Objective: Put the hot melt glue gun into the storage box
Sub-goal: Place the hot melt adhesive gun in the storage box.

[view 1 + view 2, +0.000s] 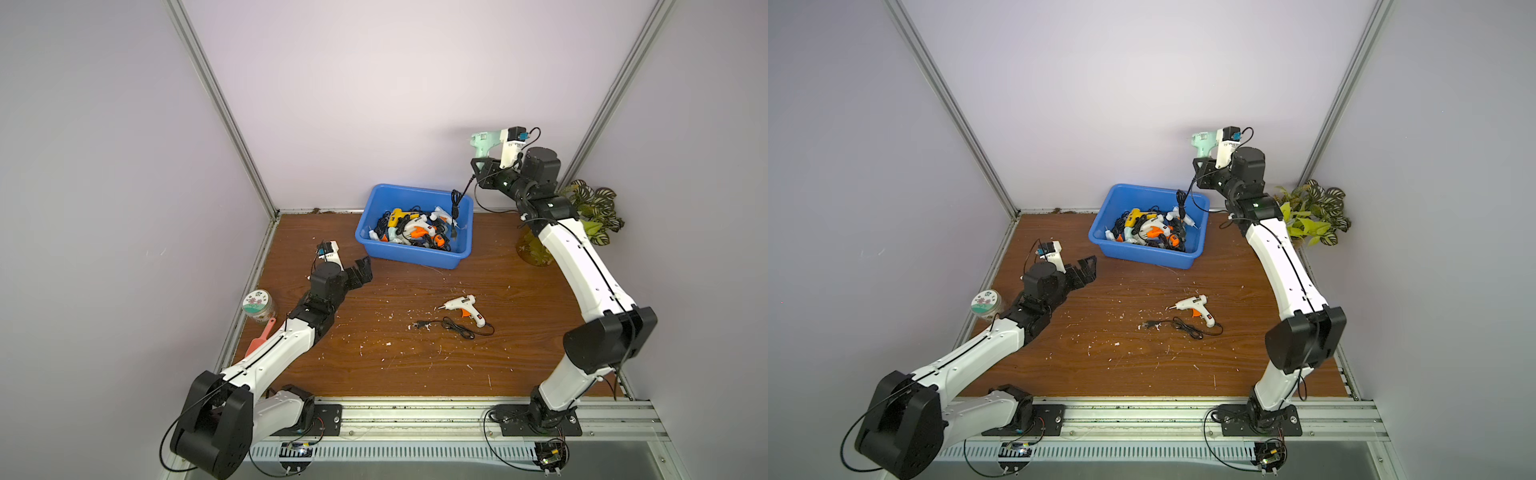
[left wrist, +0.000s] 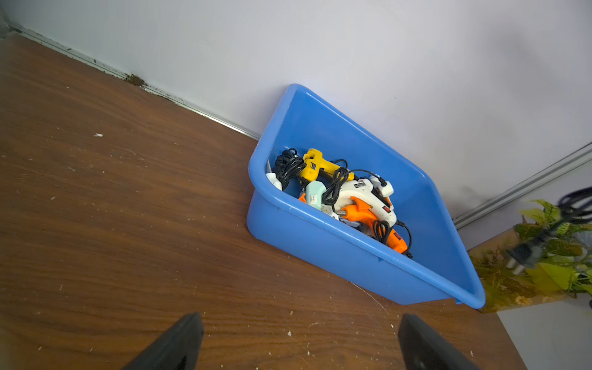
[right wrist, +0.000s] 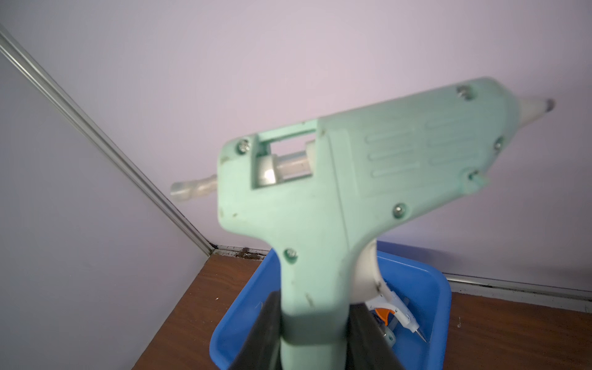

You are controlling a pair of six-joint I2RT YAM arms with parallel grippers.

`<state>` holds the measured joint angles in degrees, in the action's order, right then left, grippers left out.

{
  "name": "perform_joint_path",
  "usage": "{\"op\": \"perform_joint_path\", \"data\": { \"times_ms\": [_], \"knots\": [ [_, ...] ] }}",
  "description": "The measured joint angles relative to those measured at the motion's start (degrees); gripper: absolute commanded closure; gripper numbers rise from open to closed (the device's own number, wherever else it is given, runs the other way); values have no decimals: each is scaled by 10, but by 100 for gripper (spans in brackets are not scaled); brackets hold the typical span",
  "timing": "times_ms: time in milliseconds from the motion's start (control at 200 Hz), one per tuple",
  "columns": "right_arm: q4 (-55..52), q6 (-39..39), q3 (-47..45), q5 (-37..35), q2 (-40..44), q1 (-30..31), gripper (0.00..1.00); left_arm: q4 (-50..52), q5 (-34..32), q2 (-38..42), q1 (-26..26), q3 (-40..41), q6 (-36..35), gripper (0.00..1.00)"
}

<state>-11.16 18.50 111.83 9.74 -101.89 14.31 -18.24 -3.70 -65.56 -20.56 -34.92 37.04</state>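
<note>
Glue gun [image 1: 487, 140], mint green, hangs high in the right gripper [image 1: 484, 166], clamped by the handle, cord [image 1: 456, 205] dangling over the storage box [image 1: 415, 258] below, probably lifted so the cable clears the rim. Left gripper [image 1: 362, 271] sits beside the box, jaws apart, empty.

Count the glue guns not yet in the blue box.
2. A green glue gun is held in the right gripper, raised above the box; a white glue gun lies on the table. Others may be out of sight.
</note>
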Motion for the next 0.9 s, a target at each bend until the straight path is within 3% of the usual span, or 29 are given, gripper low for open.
{"op": "perform_joint_path", "data": {
  "times_ms": [300, 896],
  "knots": [
    [-99, -52, 116, -37, -169, 31, 98, 0, 0, 19, 0, 7, 7, 0],
    [-269, -53, 196, -123, -350, 58, 86, 1, -5, 26, 0, 14, 7, 0]
  ]
}}
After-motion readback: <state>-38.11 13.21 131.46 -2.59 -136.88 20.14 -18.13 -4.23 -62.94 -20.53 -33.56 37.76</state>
